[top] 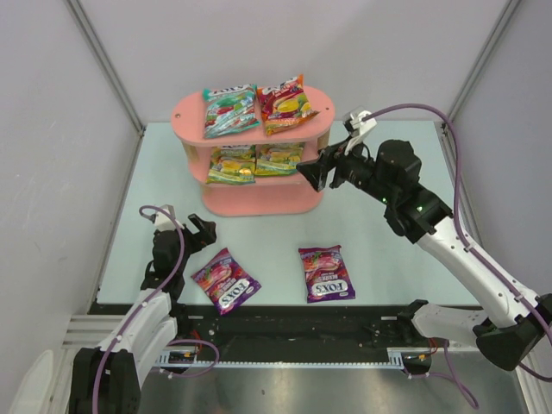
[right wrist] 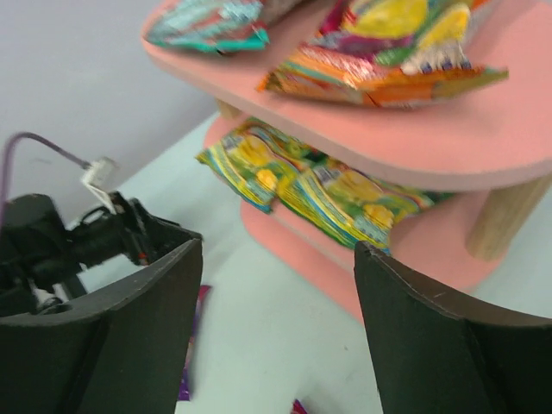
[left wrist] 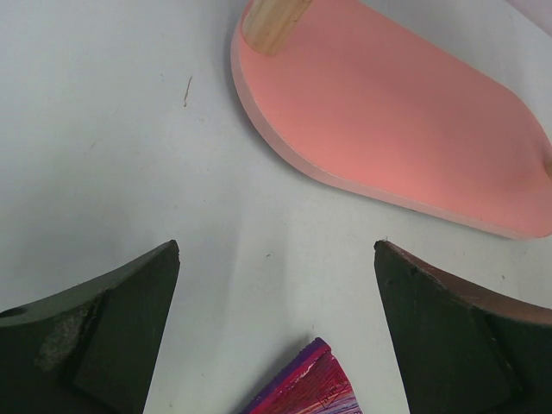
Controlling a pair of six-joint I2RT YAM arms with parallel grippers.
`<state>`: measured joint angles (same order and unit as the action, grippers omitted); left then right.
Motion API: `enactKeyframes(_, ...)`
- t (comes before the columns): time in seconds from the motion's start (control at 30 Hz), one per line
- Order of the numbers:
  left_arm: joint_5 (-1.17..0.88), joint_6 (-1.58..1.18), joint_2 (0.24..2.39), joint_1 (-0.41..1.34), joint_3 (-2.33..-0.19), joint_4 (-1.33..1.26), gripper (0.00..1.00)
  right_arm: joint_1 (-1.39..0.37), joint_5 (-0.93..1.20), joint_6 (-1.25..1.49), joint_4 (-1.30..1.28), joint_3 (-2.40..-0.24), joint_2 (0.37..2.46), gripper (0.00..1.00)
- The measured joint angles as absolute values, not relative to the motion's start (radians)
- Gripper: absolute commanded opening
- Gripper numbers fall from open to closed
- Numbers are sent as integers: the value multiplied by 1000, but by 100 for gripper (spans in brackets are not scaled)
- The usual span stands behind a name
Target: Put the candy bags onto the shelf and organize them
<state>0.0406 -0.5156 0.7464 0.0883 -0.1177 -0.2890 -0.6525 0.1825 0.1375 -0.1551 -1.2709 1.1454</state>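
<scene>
Right hand gapes empty beside the pink three-tier shelf holding four glossy candy bags; two purple bags lie on the pale counter by the wide-open, empty left hand.

The pink shelf fills the upper middle of the table in the top view. Its top board is full, with a teal bag and a red bag side by side. Two yellow-green bags fill the middle board. The bottom board shows bare pink in the left wrist view, with a round post at its upper left end. The right gripper hangs just beside the shelf's right end and blocks that side. Two purple bags lie apart in the lower middle. There is bare table between them and in front of the shelf. The left gripper sits near the left one.
</scene>
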Motion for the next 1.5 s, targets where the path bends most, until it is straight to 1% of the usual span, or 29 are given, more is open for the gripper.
enactKeyframes(0.07, 41, -515, 746, 88, -118, -289, 100, -656, 141, 128, -163, -1246, 1144, 58)
enactKeyframes(0.1, 41, -516, 746, 88, -118, -289, 100, -654, 110, 124, -165, -1237, 1144, 47)
enactKeyframes(0.17, 41, -515, 746, 88, -118, -289, 100, -638, 59, 124, -156, -1226, 1143, 34)
enactKeyframes(0.2, 41, -516, 746, 88, -118, -289, 100, -627, 45, 121, -145, -1225, 1142, 23)
enactKeyframes(0.3, 41, -516, 746, 88, -118, -289, 100, -556, 6, 147, -68, -1227, 1138, 10)
enactKeyframes(0.4, 41, -516, 746, 88, -118, -289, 100, -486, -29, 174, -23, -1262, 1153, 4)
enactKeyframes(0.5, 41, -516, 746, 88, -118, -289, 100, -451, -50, 183, 2, -1350, 1218, 0)
enactKeyframes(0.6, 41, -515, 746, 88, -118, -289, 100, -448, -51, 179, 9, -1470, 1325, 0)
enactKeyframes(0.73, 41, -516, 746, 88, -118, -289, 100, -453, -41, 161, -23, -1575, 1451, 0)
enactKeyframes(0.9, 41, -516, 746, 88, -118, -289, 100, -476, -47, 125, -78, -1647, 1558, 0)
enactKeyframes(1.5, 41, -516, 746, 88, -118, -289, 100, -596, -88, 42, -116, -1665, 1579, 0)
